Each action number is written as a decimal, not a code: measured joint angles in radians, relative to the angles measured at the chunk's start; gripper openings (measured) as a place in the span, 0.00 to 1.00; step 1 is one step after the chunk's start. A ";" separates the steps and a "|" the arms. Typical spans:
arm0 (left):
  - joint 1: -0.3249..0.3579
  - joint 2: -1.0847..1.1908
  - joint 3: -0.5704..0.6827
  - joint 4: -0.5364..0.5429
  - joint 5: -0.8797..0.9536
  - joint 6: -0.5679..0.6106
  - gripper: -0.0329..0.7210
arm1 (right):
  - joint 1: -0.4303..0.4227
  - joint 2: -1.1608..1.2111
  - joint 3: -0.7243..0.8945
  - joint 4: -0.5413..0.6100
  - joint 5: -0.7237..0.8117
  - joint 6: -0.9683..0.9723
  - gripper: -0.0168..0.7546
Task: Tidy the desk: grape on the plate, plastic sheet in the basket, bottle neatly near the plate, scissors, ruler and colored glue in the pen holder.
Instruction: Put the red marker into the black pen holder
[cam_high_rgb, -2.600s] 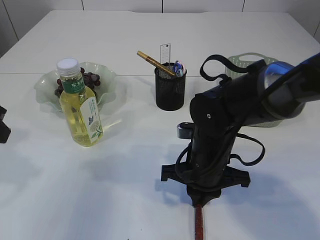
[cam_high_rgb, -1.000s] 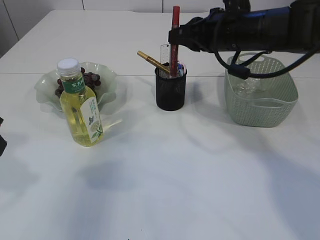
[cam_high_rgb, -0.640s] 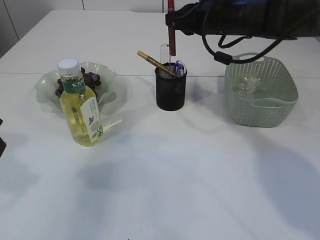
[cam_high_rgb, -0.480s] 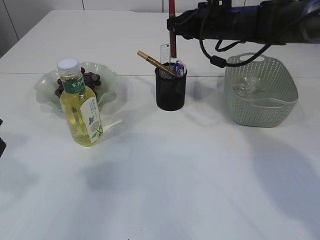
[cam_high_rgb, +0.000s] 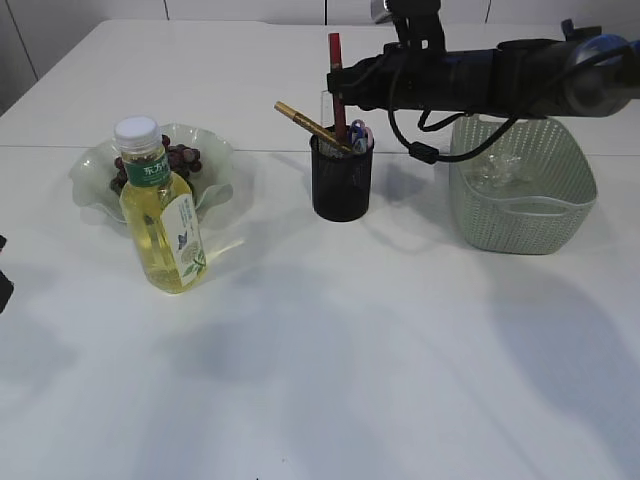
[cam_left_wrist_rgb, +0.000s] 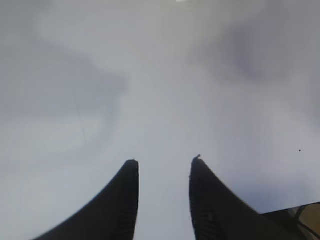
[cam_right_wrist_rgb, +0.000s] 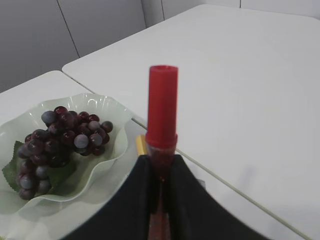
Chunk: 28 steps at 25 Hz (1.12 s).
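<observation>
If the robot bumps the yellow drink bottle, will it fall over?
Probably it could tip: the bottle stands upright, tall and narrow. It looks nearly full, so likely heavy, which may steady it against a light nudge. If it did fall, its squarish body would hardly roll.

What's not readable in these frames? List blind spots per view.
- Exterior view: lower end of the red glue stick sits behind the pen holder rim, so its depth in the holder is unclear.
- Exterior view: left gripper is out of frame.
- Right wrist view: the fingers cover the glue stick's lower part; the pen holder is hidden below.
- Left wrist view: only bare table, blurred.
- Exterior view: basket contents are a clear glint, indistinct.
</observation>
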 joint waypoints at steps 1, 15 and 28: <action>0.000 0.000 0.000 0.000 -0.004 0.000 0.38 | 0.000 0.002 0.000 0.000 0.000 -0.007 0.13; 0.000 0.000 0.000 0.000 -0.030 0.000 0.38 | 0.000 0.045 -0.007 0.004 0.000 -0.087 0.13; 0.000 0.000 0.000 0.002 -0.034 0.000 0.38 | 0.000 0.045 -0.007 0.004 0.015 -0.087 0.18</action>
